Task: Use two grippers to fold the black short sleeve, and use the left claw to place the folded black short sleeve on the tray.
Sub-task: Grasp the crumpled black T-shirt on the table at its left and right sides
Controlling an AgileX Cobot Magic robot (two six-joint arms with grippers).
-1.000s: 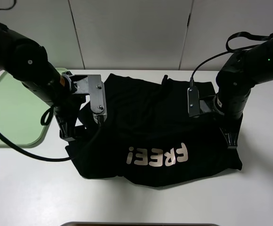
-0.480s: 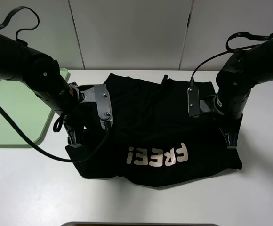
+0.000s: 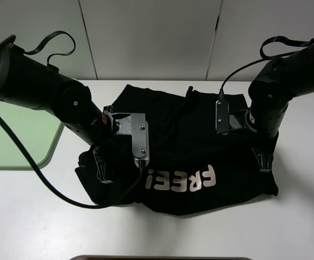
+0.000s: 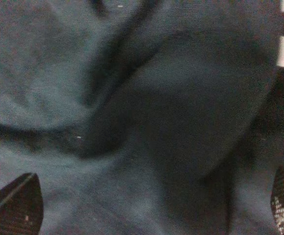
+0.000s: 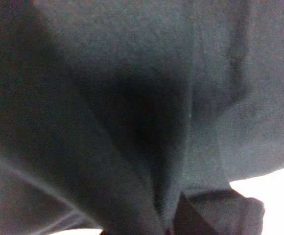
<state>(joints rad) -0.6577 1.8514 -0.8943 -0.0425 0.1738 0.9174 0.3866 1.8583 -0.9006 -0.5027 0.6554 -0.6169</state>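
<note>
We're 2 blk arms
L arm (image 3: 48, 97): grey screwed plate (image 3: 139, 135), long blk cable (image 3: 38, 174); R arm (image 3: 287, 81): looped cable (image 3: 276, 38).

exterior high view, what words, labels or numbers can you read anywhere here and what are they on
"FREE!": pale block letters printed on the black short sleeve, near its front edge, upside down in the exterior high view.
Nothing else can be read in that view.
Both wrist views show only blurred dark cloth, with no readable text.
</note>
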